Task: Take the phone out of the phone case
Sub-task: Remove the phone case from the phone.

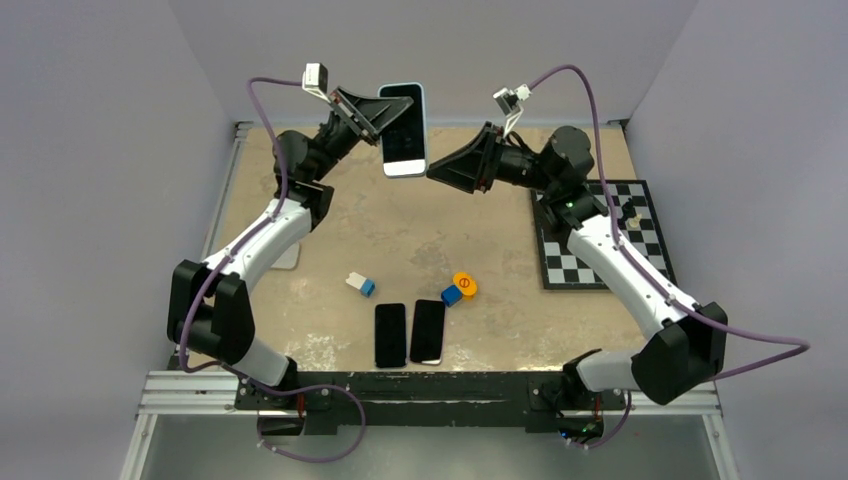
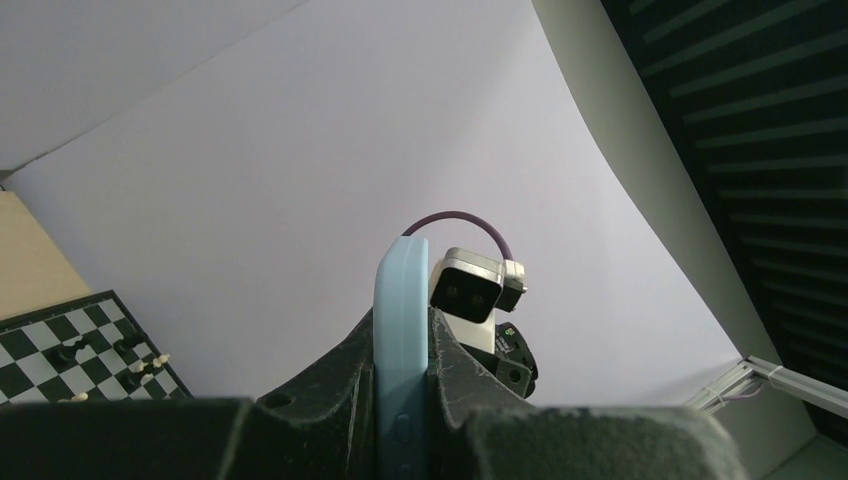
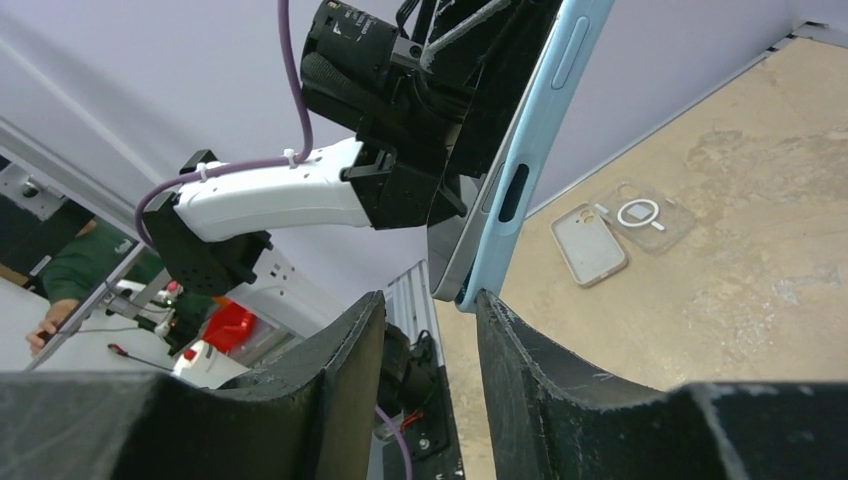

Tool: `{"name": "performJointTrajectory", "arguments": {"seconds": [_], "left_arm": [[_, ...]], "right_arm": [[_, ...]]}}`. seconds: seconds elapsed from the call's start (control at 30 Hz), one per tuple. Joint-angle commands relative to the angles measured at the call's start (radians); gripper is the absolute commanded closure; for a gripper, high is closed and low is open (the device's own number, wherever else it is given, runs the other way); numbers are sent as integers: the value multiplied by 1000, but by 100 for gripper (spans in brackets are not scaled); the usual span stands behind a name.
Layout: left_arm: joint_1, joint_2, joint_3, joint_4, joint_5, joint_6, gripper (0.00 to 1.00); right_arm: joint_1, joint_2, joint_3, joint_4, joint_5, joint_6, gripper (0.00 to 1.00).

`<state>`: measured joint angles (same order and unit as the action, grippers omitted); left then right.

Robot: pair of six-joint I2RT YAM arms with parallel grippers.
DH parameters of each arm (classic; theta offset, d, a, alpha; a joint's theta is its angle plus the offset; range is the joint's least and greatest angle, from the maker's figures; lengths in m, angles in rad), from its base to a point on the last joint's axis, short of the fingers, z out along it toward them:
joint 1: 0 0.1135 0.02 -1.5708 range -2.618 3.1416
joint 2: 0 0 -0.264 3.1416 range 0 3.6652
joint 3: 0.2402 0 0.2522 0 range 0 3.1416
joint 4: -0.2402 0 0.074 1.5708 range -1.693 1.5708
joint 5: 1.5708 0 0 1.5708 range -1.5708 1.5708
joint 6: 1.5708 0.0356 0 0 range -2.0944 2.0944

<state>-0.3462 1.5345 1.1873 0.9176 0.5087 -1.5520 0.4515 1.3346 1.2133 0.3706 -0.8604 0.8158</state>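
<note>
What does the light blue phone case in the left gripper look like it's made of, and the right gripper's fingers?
The phone case looks like matte silicone or soft plastic: even pale blue, no sharp glare, moulded button bumps; which one is unclear. The fingers of the right gripper look like rough black plastic: dull, grainy, scuffed edges.

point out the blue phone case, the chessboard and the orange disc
blue phone case [image 2: 401, 330]: left wrist view, on its side edge
chessboard [image 1: 565, 265]: top external view, on bare squares left of the arm
orange disc [image 1: 465, 284]: top external view, on its top face
</note>
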Motion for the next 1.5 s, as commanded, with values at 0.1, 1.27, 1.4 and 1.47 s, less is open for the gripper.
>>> {"name": "performJointTrajectory", "arguments": {"seconds": [0.1, 1.27, 1.4, 1.47], "left_arm": [[-7, -16, 57, 73, -18, -20, 100], [-60, 5, 68, 152, 6, -117, 100], [-65, -24, 31, 112, 26, -75, 100], [-65, -43, 19, 72, 43, -39, 100]], "right_arm": [[3, -3, 18, 52, -12, 20, 57], [8, 129, 75, 16, 47, 0, 57], [8, 189, 136, 66, 53, 52, 59], [8, 217, 159, 125, 37, 111, 65]]}}
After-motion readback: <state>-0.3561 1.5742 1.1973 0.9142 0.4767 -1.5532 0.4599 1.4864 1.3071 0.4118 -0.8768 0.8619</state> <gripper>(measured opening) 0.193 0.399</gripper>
